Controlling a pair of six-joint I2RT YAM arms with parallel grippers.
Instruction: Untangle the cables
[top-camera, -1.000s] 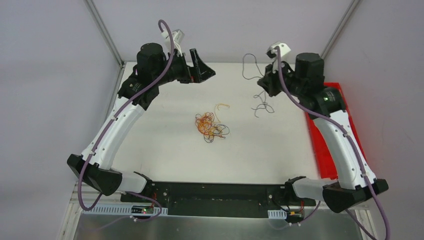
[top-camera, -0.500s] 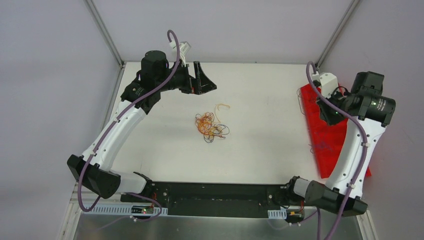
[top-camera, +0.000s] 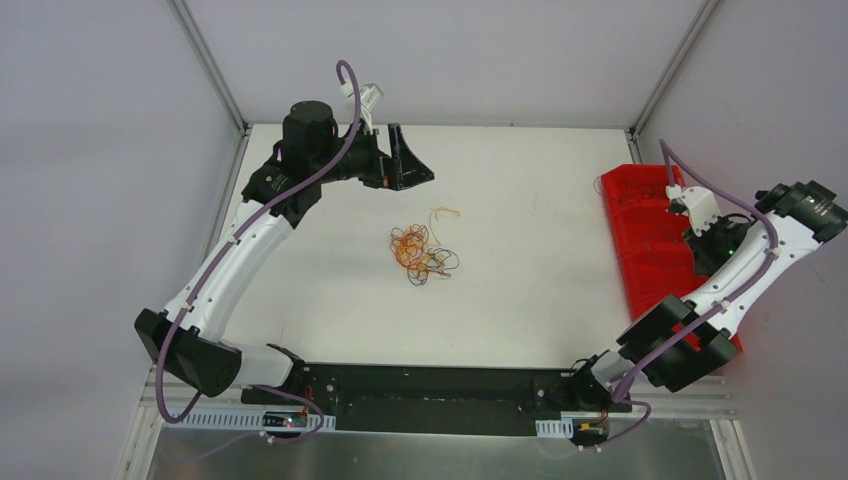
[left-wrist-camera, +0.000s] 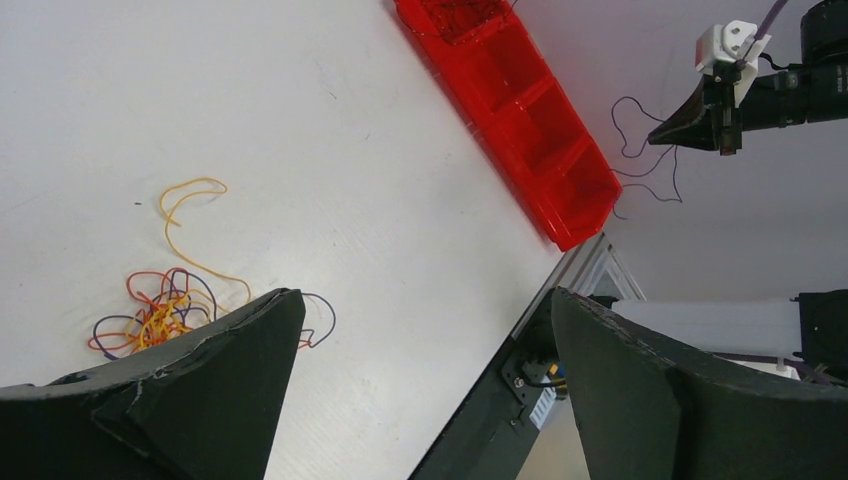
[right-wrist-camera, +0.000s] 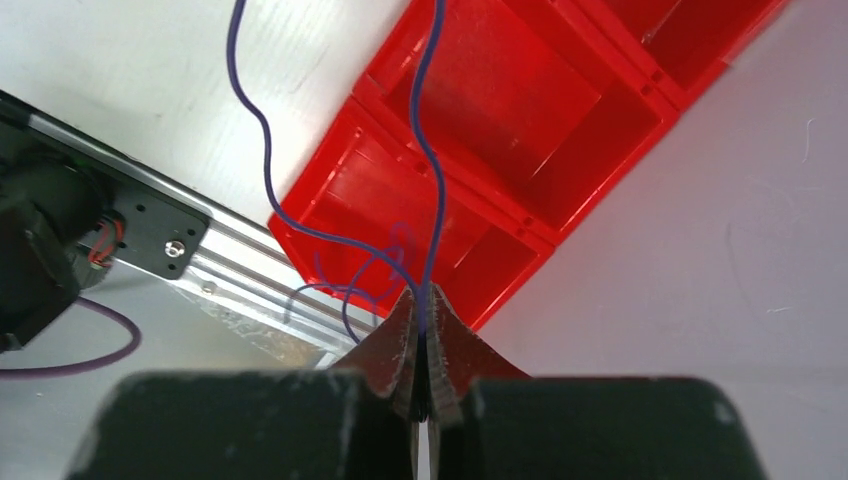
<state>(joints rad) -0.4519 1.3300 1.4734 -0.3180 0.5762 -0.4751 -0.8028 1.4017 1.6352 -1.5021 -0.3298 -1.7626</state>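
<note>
In right gripper (right-wrist-camera: 425, 308) — purple cable (right-wrist-camera: 433, 255)

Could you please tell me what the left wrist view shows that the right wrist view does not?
Only the left wrist view shows the tangled cables, a yellow strand at their edge, and the open left pincer. Only the right wrist view shows, close up, the right pincer shut on the purple cable. Both show the red bin, the white table and that dangling cable.
</note>
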